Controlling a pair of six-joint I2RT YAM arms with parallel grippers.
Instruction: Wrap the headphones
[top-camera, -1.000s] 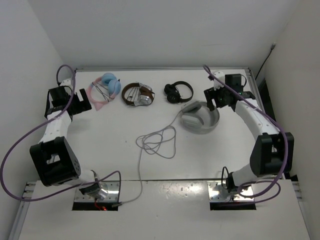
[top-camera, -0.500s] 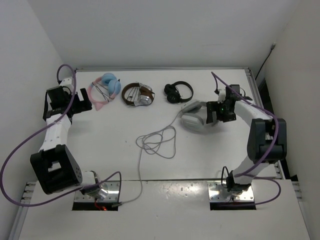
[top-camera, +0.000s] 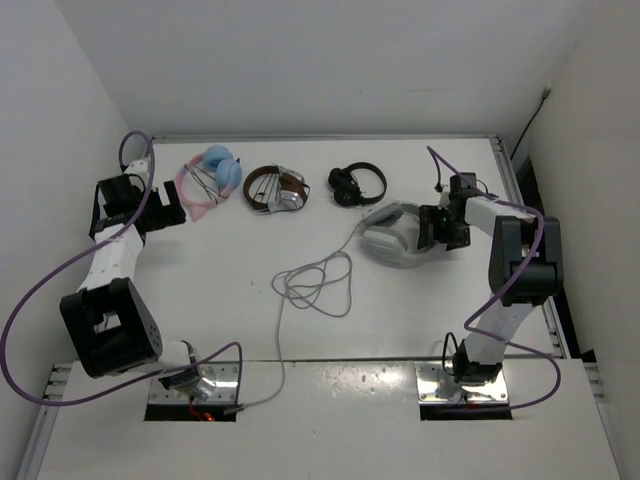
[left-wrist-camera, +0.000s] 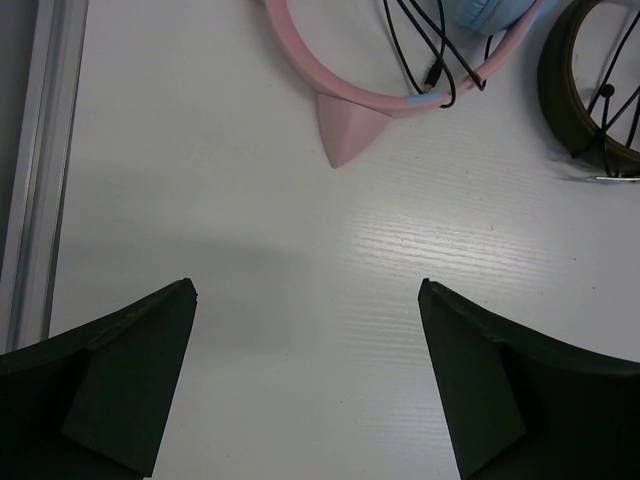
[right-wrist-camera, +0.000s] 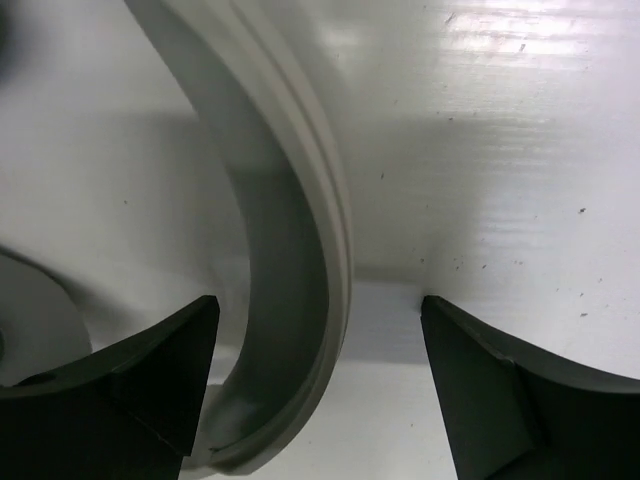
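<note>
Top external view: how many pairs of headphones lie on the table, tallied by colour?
pink-and-blue cat-ear headphones: 1
brown-and-silver headphones: 1
small black headphones: 1
large light-grey over-ear headphones: 1
Total: 4

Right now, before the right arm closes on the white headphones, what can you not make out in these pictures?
Top view: the right gripper covers part of the headphones, so contact is hidden.
Top view: the near end of the cable is too small to read.
Right wrist view: the ear cup is cut off by the left edge.
Left wrist view: the brown headphones are cut off by the right edge.
</note>
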